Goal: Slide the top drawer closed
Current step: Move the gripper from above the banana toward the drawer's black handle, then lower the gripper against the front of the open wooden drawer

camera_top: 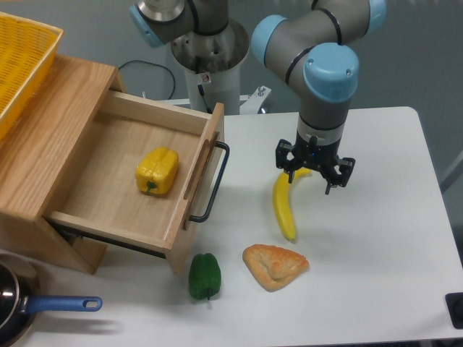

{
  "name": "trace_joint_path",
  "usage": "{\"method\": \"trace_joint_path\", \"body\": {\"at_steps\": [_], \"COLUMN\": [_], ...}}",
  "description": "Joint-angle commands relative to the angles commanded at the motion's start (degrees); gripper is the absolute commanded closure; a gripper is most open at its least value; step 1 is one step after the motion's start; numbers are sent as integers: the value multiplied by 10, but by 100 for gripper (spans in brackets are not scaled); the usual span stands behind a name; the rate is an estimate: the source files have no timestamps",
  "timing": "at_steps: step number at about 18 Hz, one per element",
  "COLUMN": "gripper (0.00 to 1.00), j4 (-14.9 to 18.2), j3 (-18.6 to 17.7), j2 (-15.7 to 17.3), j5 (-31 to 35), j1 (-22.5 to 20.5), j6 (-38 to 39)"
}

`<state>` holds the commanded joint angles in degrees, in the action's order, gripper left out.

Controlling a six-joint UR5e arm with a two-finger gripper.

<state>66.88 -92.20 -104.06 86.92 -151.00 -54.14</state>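
Top drawer (pixel 116 181) of the wooden cabinet (pixel 43 144) stands pulled far out on the left side of the white counter (pixel 376 238), its flat front panel and black bar handle (pixel 212 184) facing right. Inside it lies a yellow bell pepper (pixel 157 170), resting on the drawer floor near the middle. On the cabinet's top sits a yellow basket (pixel 18 58).

Well to the right of the handle, the tool (pixel 314 173) hangs above the counter with its two fingers spread apart and nothing between them. It is high above the upper end of a banana (pixel 283 210) lying on the counter. Below the banana lies a piece of bread (pixel 275 265), and beside it, near the drawer's front corner, a green bell pepper (pixel 205 275). A pan with a blue handle (pixel 61 304) shows at the lower left edge.
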Motion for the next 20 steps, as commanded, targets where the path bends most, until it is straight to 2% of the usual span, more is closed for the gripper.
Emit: {"method": "trace_joint_path", "body": {"at_steps": [6, 10, 11, 14, 18, 20], "gripper": [76, 86, 86, 86, 86, 86], "j4": [0, 3, 7, 25, 74, 88], "j3": [2, 6, 7, 11, 34, 41], "j2": [-4, 4, 10, 19, 25, 25], "j5": [-1, -17, -25, -32, -41, -42], "j1": [23, 36, 36, 40, 52, 61], "j6": [42, 61, 62, 62, 62, 66]}}
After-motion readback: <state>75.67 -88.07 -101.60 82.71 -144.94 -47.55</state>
